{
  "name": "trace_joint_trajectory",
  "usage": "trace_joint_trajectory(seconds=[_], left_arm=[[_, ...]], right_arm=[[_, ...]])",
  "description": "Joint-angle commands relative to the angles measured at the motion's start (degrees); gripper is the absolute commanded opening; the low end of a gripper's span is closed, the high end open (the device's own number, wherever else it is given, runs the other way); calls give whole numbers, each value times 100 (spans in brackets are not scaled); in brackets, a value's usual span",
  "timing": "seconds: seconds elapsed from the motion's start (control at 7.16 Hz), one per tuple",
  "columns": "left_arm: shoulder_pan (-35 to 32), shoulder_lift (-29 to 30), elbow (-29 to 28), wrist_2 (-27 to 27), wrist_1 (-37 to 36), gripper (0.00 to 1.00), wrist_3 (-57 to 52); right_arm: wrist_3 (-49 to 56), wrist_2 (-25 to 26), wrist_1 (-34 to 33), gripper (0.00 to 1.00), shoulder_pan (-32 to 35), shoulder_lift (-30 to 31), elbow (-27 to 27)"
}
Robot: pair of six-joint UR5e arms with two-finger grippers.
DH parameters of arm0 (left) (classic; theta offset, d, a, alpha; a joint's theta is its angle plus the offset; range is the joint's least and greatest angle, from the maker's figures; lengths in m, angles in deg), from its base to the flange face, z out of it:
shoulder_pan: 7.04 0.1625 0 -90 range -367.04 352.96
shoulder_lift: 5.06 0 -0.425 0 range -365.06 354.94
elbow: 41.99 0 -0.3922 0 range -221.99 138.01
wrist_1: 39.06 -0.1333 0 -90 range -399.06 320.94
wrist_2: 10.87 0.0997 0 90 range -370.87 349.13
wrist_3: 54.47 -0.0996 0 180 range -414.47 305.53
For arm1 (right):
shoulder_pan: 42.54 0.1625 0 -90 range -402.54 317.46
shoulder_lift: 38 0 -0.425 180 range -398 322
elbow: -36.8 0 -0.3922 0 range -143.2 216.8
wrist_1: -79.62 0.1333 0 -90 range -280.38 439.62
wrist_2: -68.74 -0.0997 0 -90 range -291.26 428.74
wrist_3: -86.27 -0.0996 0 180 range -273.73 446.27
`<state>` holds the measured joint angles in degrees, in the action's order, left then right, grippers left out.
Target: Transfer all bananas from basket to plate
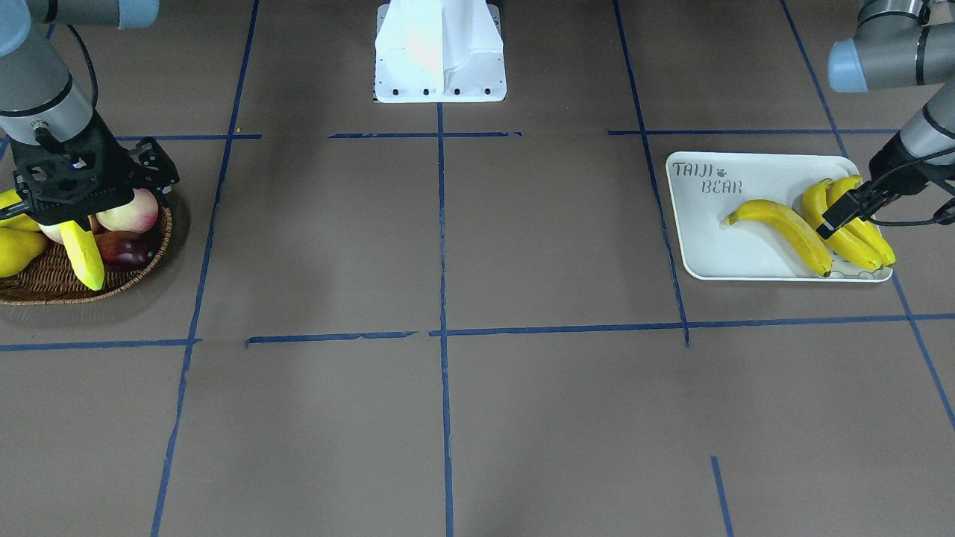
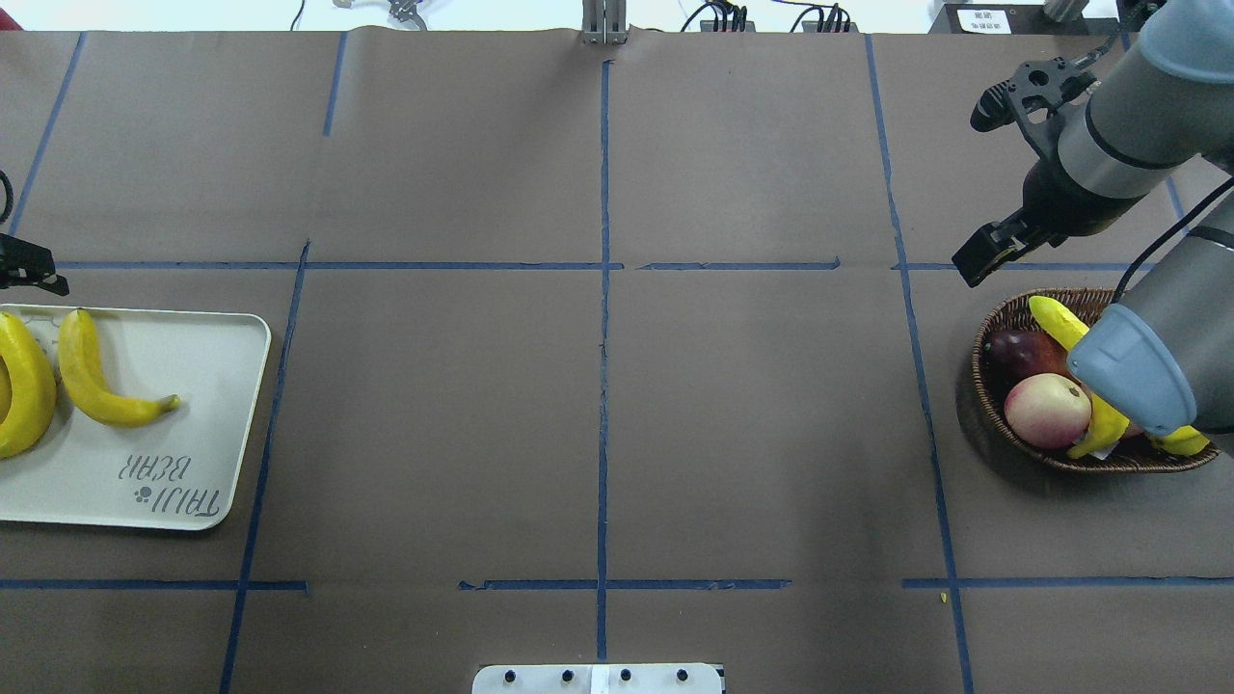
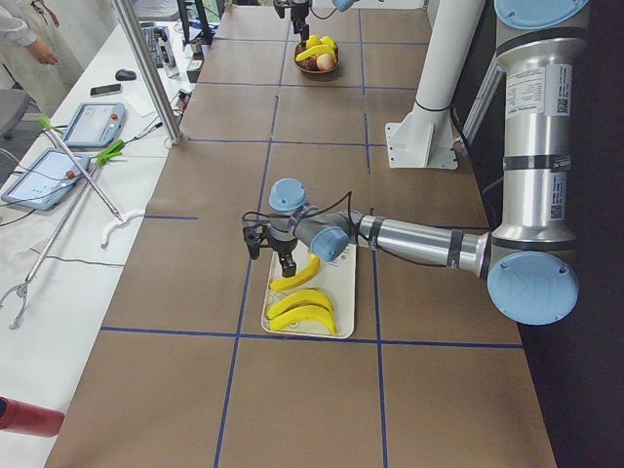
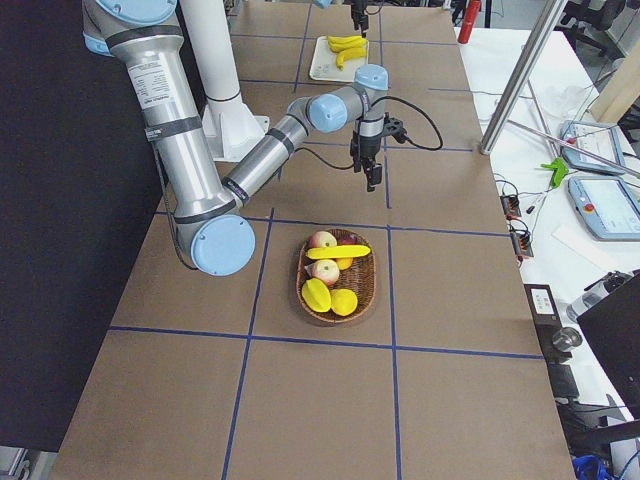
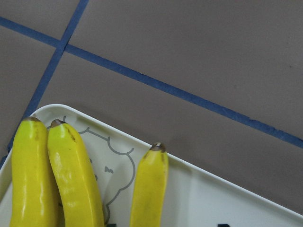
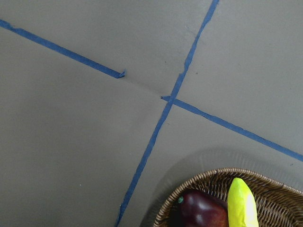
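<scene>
Front-facing view: 3 bananas lie on the plate at 3 o'clock, so I judge 3 of 4 done. The last banana sits in the basket at 9 o'clock, lying across an apple and a dark red fruit, with yellow pears beside them. The left tool hangs over the 2 rightmost plate bananas. No banana looks gripped, and the tool stands almost fully open.

Overhead view: the right tool hovers over the worktop just off the basket's rim at its 11 o'clock. Nothing shows in it, and I cannot tell its opening. The right arm's elbow hides part of the basket.

Right-side view: the last banana tops the heap, so the neighbouring fruit probably crowd a grasp only slightly.

Wrist views: the left shows its fingertips at the bottom edge. The left sees 3 banana tips on the plate, and the right sees the basket at 5 o'clock.
</scene>
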<state>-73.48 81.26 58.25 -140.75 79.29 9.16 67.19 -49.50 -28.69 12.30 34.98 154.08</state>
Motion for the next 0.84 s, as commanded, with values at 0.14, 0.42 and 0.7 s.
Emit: trace_joint_trajectory(seconds=[0.14, 0.42, 0.7], left_arm=[[-194, 87, 496, -425, -382, 100, 1], [-185, 131, 505, -425, -383, 100, 19], [-176, 131, 488, -425, -383, 100, 19]], right_arm=[[-25, 38, 1532, 99, 0, 1536, 286], [-347, 117, 2470, 84, -8, 2525, 208], [-1683, 39, 3948, 77, -17, 2563, -395]])
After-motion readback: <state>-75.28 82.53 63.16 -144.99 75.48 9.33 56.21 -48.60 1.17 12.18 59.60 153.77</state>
